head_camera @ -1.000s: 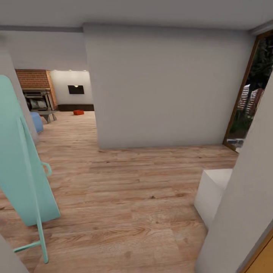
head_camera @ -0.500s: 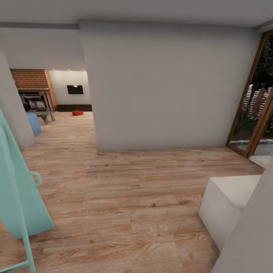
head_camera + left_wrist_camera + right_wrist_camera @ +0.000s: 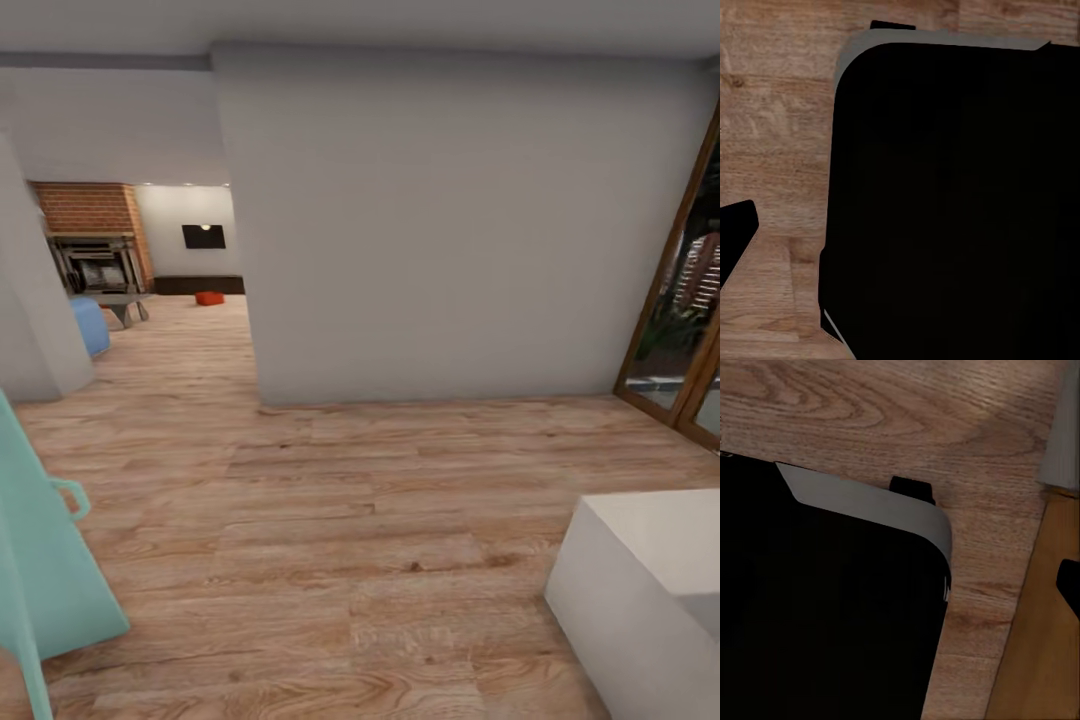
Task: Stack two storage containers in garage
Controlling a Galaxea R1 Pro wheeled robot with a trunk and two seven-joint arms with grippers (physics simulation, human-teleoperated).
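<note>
Looking down a wood-plank hallway, the head view meets a pale wall (image 3: pixel 450 220) straight ahead. Past its left edge the living room (image 3: pixel 150 260) opens, with a brick fireplace (image 3: pixel 85 235), a dark TV (image 3: pixel 204 236) and a blue seat (image 3: pixel 88 325). One orange-red container (image 3: pixel 209 298) sits on the far floor below the TV, by the dark cabinet (image 3: pixel 195 285). A teal stand (image 3: pixel 45 570) leans near-left; a white block (image 3: pixel 650 590) sits near-right by glass doors (image 3: pixel 690 320). Both wrist views show a black body over planks; whether either pincer is apart or together I cannot tell.
</note>
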